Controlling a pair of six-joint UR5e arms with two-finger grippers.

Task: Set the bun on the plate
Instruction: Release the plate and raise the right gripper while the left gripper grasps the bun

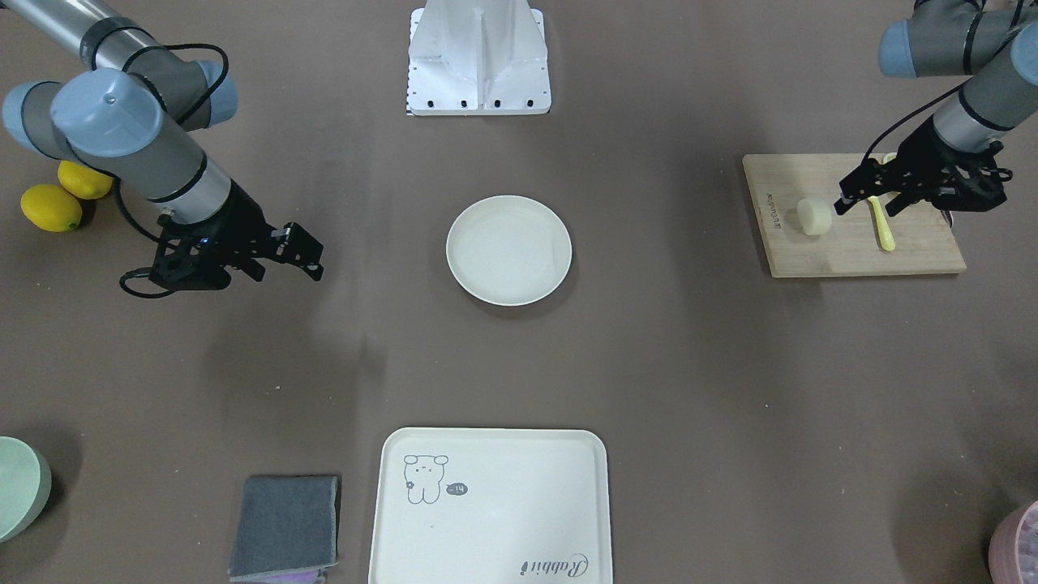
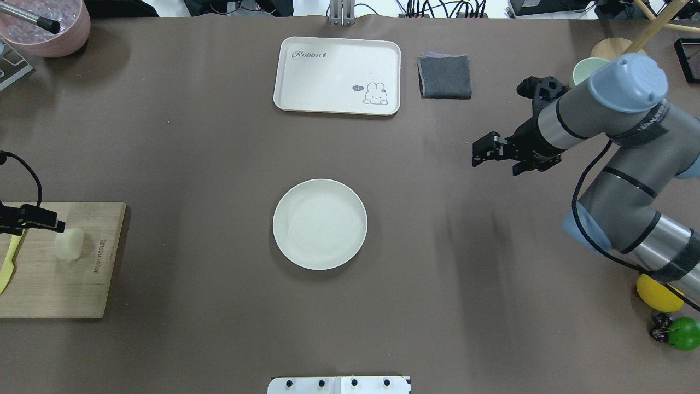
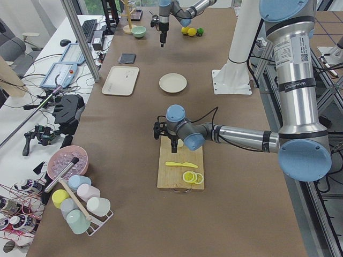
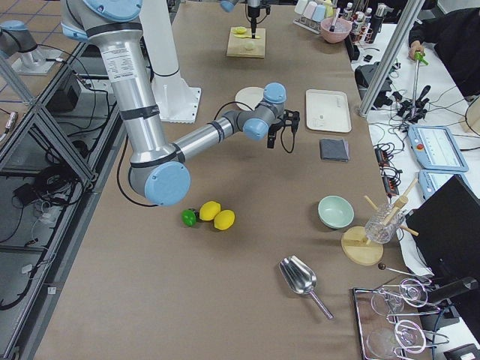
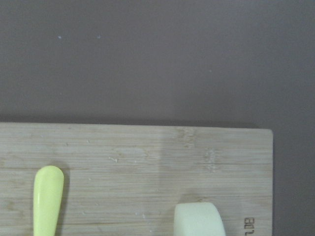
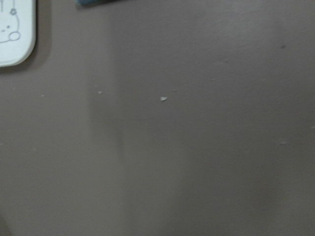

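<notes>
The bun [image 1: 814, 216] [image 2: 70, 243], a pale cream lump, lies on a wooden cutting board [image 1: 859, 247]; its top edge shows at the bottom of the left wrist view [image 5: 199, 220]. My left gripper [image 1: 869, 204] hovers open and empty over the board, just beside the bun on the side away from the plate. The round cream plate [image 1: 508, 250] [image 2: 320, 224] sits bare in the table's middle. Well off to the plate's other side, my right gripper [image 1: 288, 272] [image 2: 495, 167] hangs open above bare table, holding nothing.
A yellow knife [image 1: 882, 227] lies on the board under the left gripper, with lemon slices [image 3: 190, 177] at the board's end. A rabbit tray [image 1: 491, 507], grey cloth [image 1: 285, 526] and green bowl [image 1: 16, 487] line the far edge. Two lemons [image 1: 50, 207] sit behind the right arm.
</notes>
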